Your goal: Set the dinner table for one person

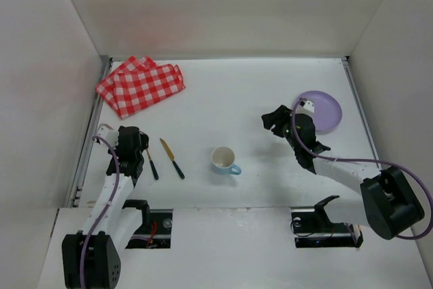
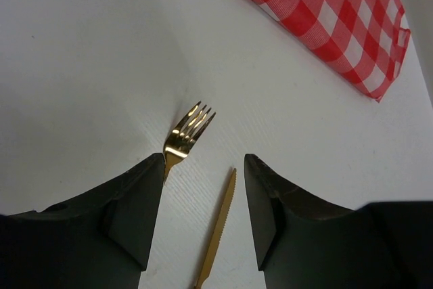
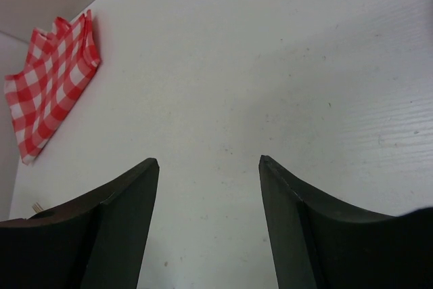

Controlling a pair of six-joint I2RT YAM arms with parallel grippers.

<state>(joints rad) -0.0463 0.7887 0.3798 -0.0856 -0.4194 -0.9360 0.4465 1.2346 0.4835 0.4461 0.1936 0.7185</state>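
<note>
The dinner table [image 1: 237, 99] is a big white surface. On it lie a gold fork [image 1: 151, 164] and a gold knife [image 1: 172, 158], both dark-handled, a white cup [image 1: 223, 160] with a blue outside, and a purple plate [image 1: 323, 110]. My left gripper [image 1: 139, 145] hangs open and empty above the fork. In the left wrist view the gripper [image 2: 204, 160] frames the knife [image 2: 218, 228], and the fork [image 2: 188, 130] shows by its left finger. My right gripper [image 1: 272, 121] is open and empty just left of the plate, and over bare table in its wrist view [image 3: 208, 160].
A folded red-and-white checked cloth [image 1: 139, 86] lies at the far left corner; it also shows in the left wrist view [image 2: 331, 18] and the right wrist view [image 3: 51, 86]. White walls enclose the table on three sides.
</note>
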